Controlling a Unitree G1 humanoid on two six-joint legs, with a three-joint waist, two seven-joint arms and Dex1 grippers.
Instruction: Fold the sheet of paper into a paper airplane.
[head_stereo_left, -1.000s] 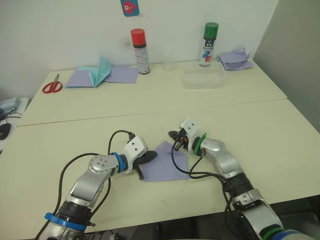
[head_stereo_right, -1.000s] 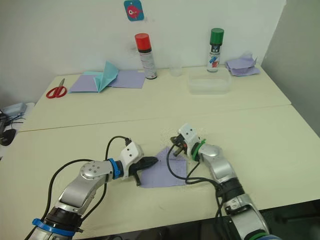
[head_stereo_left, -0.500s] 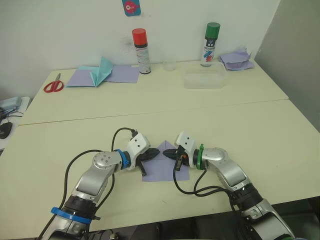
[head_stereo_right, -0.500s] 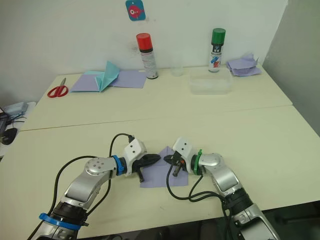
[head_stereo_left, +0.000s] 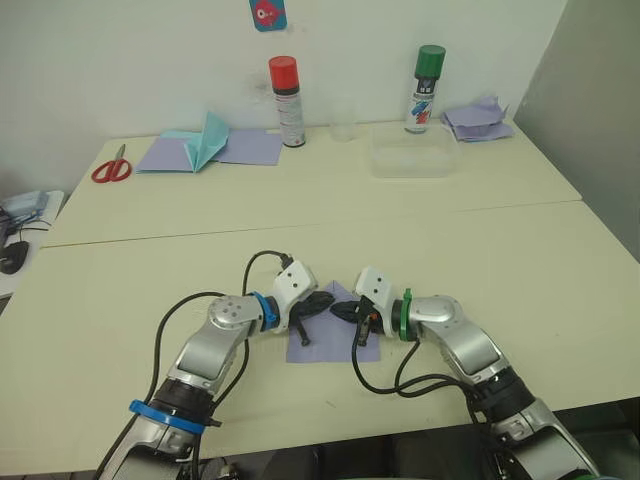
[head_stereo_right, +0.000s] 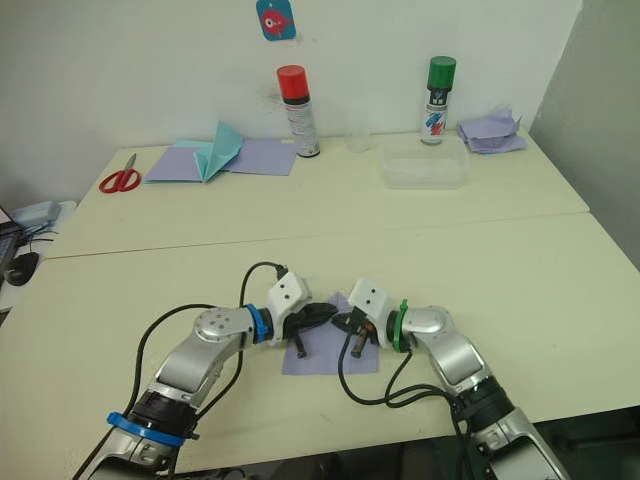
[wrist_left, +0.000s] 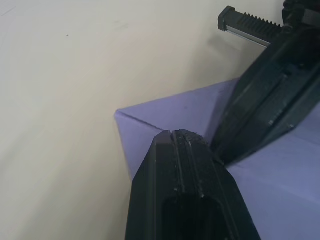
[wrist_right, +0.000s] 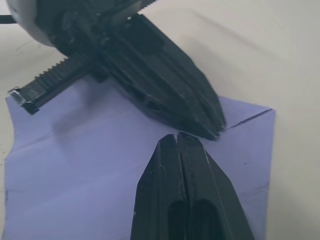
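Note:
The sheet of paper (head_stereo_left: 325, 345) lies flat on the near table, pale lavender, with a crease running to its far corner (wrist_left: 165, 115). My left gripper (head_stereo_left: 328, 299) reaches in from the left, fingers shut, its tip low over the paper's far part. My right gripper (head_stereo_left: 337, 311) comes in from the right, also shut, its tip almost meeting the left one. In the right wrist view the shut fingers (wrist_right: 177, 145) point at the left gripper (wrist_right: 165, 85) over the paper (wrist_right: 75, 165). Neither gripper visibly pinches the paper.
On the far table stand a red-capped spray can (head_stereo_left: 283, 88), a green-capped can (head_stereo_left: 427, 75), a clear cup (head_stereo_left: 343, 120) and a clear plastic box (head_stereo_left: 408, 158). Red scissors (head_stereo_left: 110, 168), a teal paper shape (head_stereo_left: 205, 140) and a heap of lavender sheets (head_stereo_left: 478, 118) lie there too.
Both grippers have closed in toward each other over the paper. The right one came from the paper's far right corner to its middle; the left one advanced rightward.

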